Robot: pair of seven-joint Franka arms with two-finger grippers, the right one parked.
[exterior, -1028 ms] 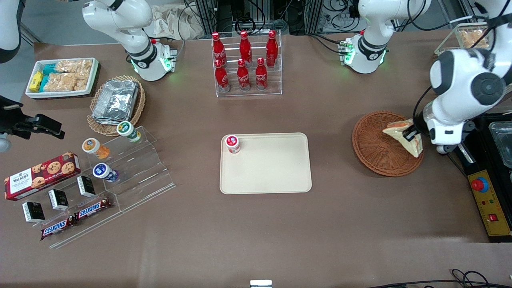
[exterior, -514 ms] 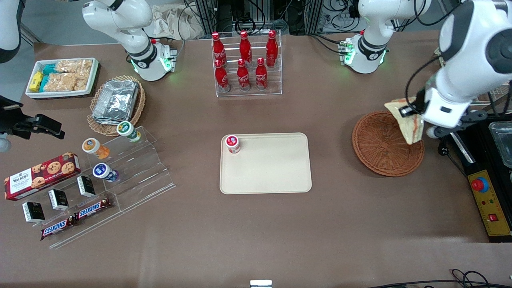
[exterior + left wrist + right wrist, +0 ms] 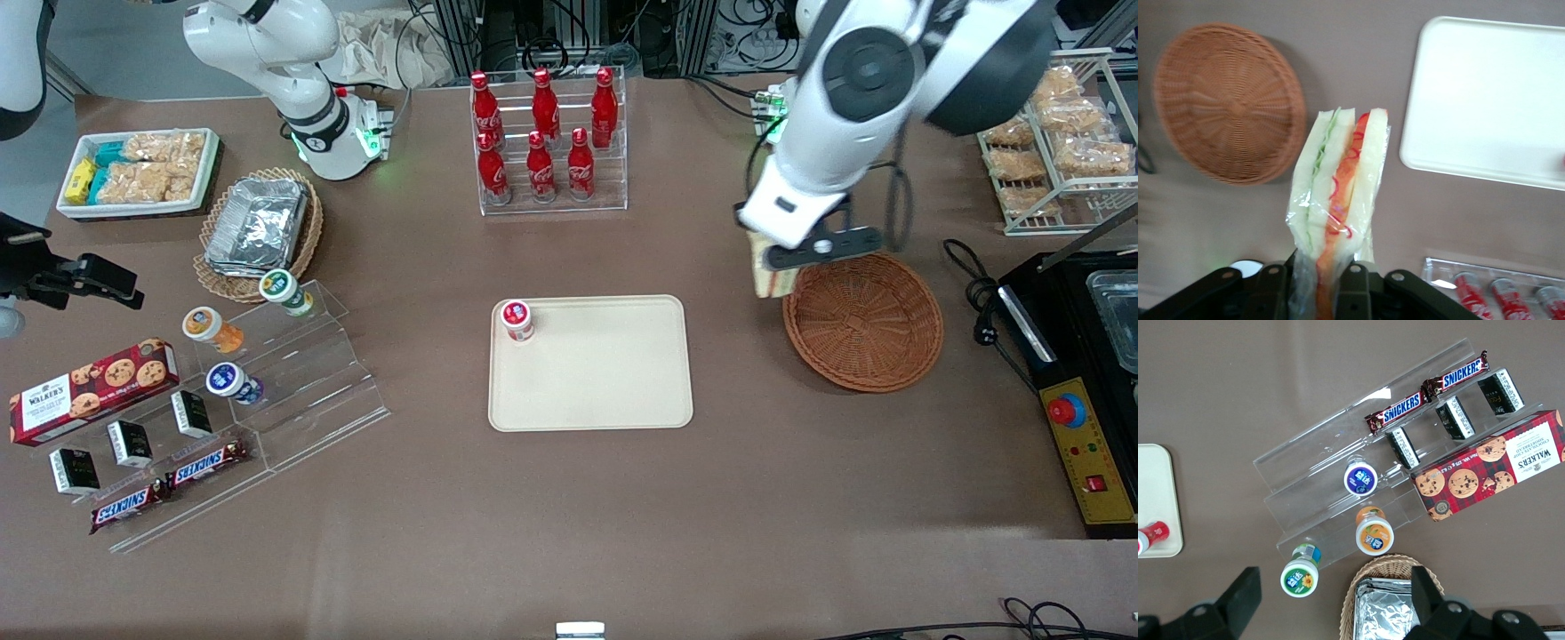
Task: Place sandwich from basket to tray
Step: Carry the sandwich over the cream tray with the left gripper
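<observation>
Sandwich (image 3: 1338, 193) handling is judged to be delicate: the wedge is wrapped in clear film, soft white bread with green and orange-red filling, light, easily crushed, and the film is likely slippery. It is held clamped at one end by the gripper (image 3: 1313, 280), with the rest of the wedge sticking out free from the fingers (image 3: 1350, 287); a hold across the flat bread faces, as seen here, is judged the safest, provided the squeeze is kept gentle.

Taken from left to right in the front view, the cream tray (image 3: 622, 391) lies lower than the claw and toward the parked arm's end of the table, with a small red-capped cup (image 3: 516, 319) standing in one corner; the sandwich (image 3: 766, 269) hangs just under the claw (image 3: 782, 258), in the air, between tray and basket; the round wicker basket (image 3: 862, 320), now without it, sits just beside the claw toward the working arm's end.

Most of the sandwich is hidden by the wrist in the front view, and its gripped end is covered by the fingers, so the depth of the hold cannot be judged
</observation>
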